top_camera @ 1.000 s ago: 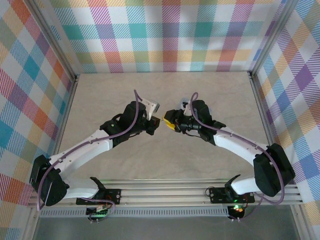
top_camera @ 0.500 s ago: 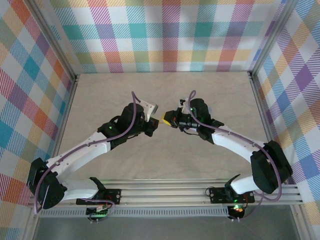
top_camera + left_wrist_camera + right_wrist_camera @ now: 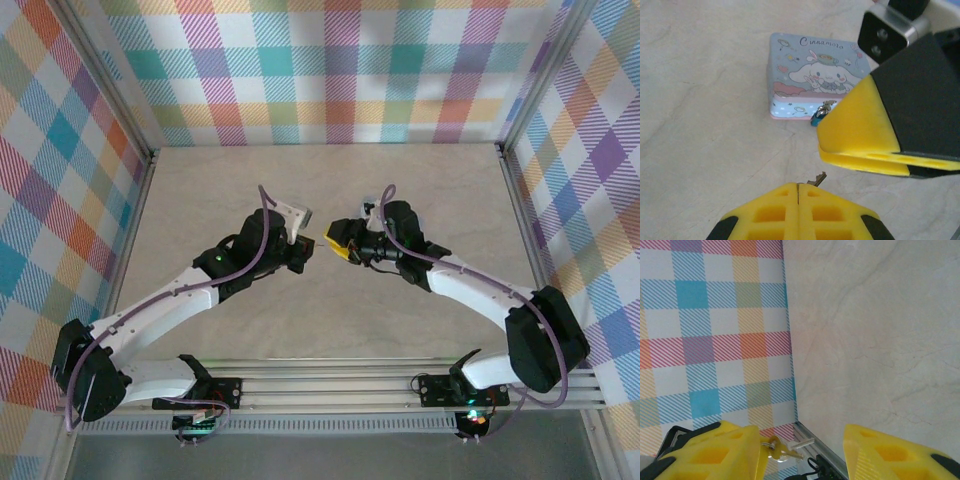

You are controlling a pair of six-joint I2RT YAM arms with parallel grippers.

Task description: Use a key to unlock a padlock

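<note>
**A:** Starting from the left, what is the left end effector (image 3: 798, 190) doing?

**B:** It is pressing its yellow pads together on the key (image 3: 818, 178); the toothed tip is poking out of the seam and pointing ahead and a little rightward over the desk (image 3: 700, 125).

**A:** And where is the padlock sitting?

**B:** The padlock (image 3: 817, 118) is hanging at the front wall of the tin (image 3: 805, 75), down by the desk; it is lying straight beyond the key tip, apart from it, with bare desk showing between them; so I am judging the key's long axis to be aiming roughly at the lock.

**A:** What is the right end effector doing?

**B:** The right end effector (image 3: 338, 243) is facing the left one nose to nose in the overhead view; in its own wrist view its fingers (image 3: 725, 452) are standing well apart, clamping nothing; a gold ring (image 3: 773, 450) with a pale blade is showing just beside one finger, and I cannot tell what is carrying it.

**A:** Which arm is sitting nearer the lock?

**B:** In the left wrist view the right one's yellow tip is appearing just beside the padlock, though depth is unclear; the left one is carrying the key, so the approach is depending on it.
</note>
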